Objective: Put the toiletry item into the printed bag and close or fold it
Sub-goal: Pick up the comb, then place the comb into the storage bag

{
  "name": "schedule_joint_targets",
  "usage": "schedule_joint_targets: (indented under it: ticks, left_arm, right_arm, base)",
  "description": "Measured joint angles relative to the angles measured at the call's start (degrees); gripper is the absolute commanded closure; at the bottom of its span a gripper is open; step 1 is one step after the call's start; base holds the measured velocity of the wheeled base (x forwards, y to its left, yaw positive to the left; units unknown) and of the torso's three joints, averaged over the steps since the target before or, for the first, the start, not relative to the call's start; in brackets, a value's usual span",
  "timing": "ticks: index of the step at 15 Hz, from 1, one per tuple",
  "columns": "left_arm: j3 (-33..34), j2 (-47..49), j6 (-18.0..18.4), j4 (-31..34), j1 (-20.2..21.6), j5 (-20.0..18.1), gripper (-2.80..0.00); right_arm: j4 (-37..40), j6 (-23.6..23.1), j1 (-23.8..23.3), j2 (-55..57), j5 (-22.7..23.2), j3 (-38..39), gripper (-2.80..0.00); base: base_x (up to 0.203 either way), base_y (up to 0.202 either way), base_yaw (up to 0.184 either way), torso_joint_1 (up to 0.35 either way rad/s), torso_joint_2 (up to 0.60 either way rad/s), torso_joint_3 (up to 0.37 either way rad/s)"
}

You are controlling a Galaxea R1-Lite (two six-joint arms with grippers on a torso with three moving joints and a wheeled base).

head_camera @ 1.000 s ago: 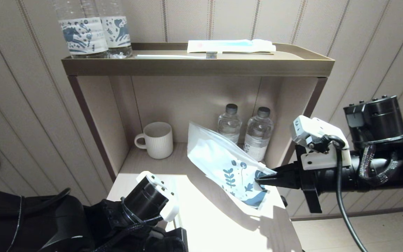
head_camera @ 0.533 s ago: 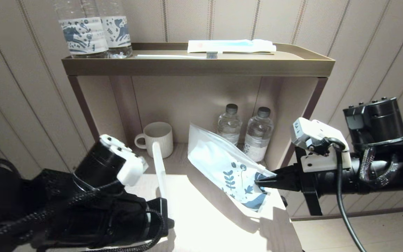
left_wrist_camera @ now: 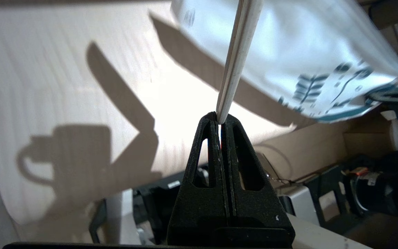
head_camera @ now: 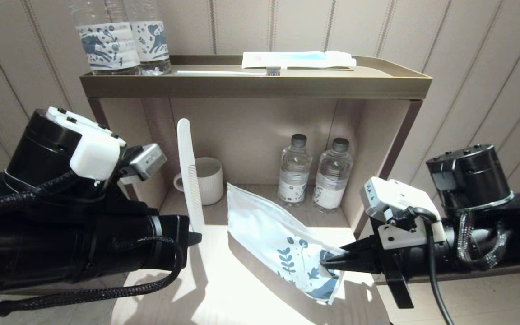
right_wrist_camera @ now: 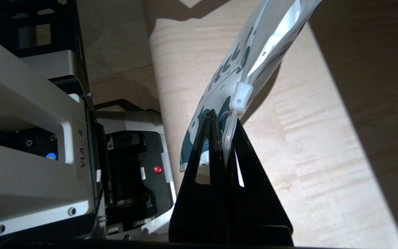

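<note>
My left gripper (head_camera: 195, 236) is shut on the lower end of a white comb (head_camera: 188, 174) and holds it upright over the table, left of the bag; the comb (left_wrist_camera: 238, 57) rises from the fingertips in the left wrist view. The printed bag (head_camera: 274, 234), a white pouch with dark-blue leaf print, hangs slanted above the table. My right gripper (head_camera: 327, 263) is shut on its printed end by the zip edge. The white slider (right_wrist_camera: 241, 97) sits just beyond the right fingertips. The bag (right_wrist_camera: 250, 52) stands edge-on in the right wrist view.
A light wooden table (head_camera: 260, 293) lies below both grippers. In the shelf niche behind stand a white mug (head_camera: 206, 179) and two small water bottles (head_camera: 294, 169). The top tray (head_camera: 255, 83) carries two labelled bottles (head_camera: 120, 38), a toothbrush packet (head_camera: 298, 58) and a loose toothbrush.
My left arm has risen from the table's near edge, lifting the comb to an upright stand beside the bag. My right gripper with the bag has shifted slightly lower and nearer.
</note>
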Motion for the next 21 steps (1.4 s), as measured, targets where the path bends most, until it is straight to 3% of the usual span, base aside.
schedule_joint_targets:
  ticks: [2,5,8,12,15,18,21]
  left_arm:
    - [-4.4,0.2,3.9,-0.2,0.1,1.6,0.00]
    - [-12.7,1.9,6.6,-0.6,0.1,1.4,0.00]
    - [-17.1,5.4,7.4,-3.0,0.1,-5.1,0.00]
    - [-19.4,6.6,15.8,-3.1,1.4,-14.9,0.00]
    - [-19.7,7.5,21.2,-1.9,4.6,-20.3,0.00]
    - [-19.7,9.0,23.6,-1.7,6.9,-21.9,0.00]
    - [-19.9,10.8,24.0,-1.9,7.3,-25.0,0.00]
  right_arm:
    - [-0.1,-0.2,1.9,0.1,0.0,0.9,0.00]
    - [-0.1,-0.2,3.0,-0.1,0.0,1.4,0.00]
    - [-0.1,-0.9,3.3,0.0,0.1,1.7,0.00]
    - [0.1,-4.3,3.3,0.7,-0.5,-0.6,0.00]
    - [0.5,-7.4,4.0,1.4,-6.7,-2.6,0.00]
    - [0.6,-11.1,5.4,1.3,-15.5,-3.2,0.00]
    - [1.3,-11.3,6.8,0.6,-16.9,-3.5,0.00]
  base:
    - [0.000,0.000,0.000,0.000,0.00,0.000]
    - [0.000,0.000,0.000,0.000,0.00,0.000]
    - [0.000,0.000,0.000,0.000,0.00,0.000]
    - [0.000,0.000,0.000,0.000,0.00,0.000]
    - [0.000,0.000,0.000,0.000,0.00,0.000]
    - [0.000,0.000,0.000,0.000,0.00,0.000]
    - [0.000,0.000,0.000,0.000,0.00,0.000]
